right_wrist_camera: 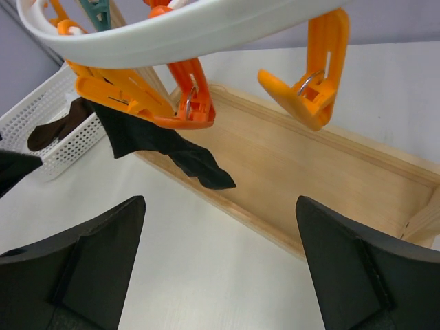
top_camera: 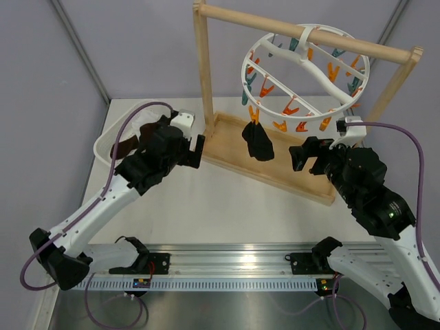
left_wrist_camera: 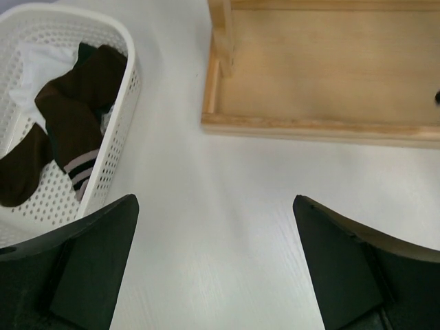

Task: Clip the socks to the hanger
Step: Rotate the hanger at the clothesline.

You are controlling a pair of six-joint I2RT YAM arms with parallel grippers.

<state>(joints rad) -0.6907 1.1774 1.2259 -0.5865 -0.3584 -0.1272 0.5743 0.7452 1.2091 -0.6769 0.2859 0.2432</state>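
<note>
Both sets of jaws stand wide apart with nothing between them. The left gripper (left_wrist_camera: pixel 214 206) hangs over bare white table (left_wrist_camera: pixel 227 240), and the right gripper (right_wrist_camera: pixel 220 203) is raised toward the underside of the hanger (right_wrist_camera: pixel 206 24). Beside the left gripper, on its left, is the white mesh basket (left_wrist_camera: pixel 127 96). The waiting socks (left_wrist_camera: pixel 69 117) lie tangled in it, dark brown ones over something white, and one shows a striped cuff (left_wrist_camera: pixel 82 170). One black sock (right_wrist_camera: pixel 161 141) is already up, pinched by an orange clip (right_wrist_camera: pixel 137 100) and dangling over the near edge of the wooden stand's tray (right_wrist_camera: pixel 302 172). So I'd say the step in hand is fetching the next sock, and the left arm is the one placed to do it. To do it well, the left gripper should go into the basket from above and close on a single loose end, ideally that striped cuff, because the pile overlaps and a deep grab could drag two out together. The sock is limp, so I'd lift it straight up until it hangs free of the basket rim before swinging it across. The right gripper has an unused orange clip (right_wrist_camera: pixel 313 89) just above and ahead of it, which looks like the natural next target. The ring hangs from a rod by its hook and will likely swing if pushed, so the clip should be squeezed squarely on its handles rather than shoved from one side.
</note>
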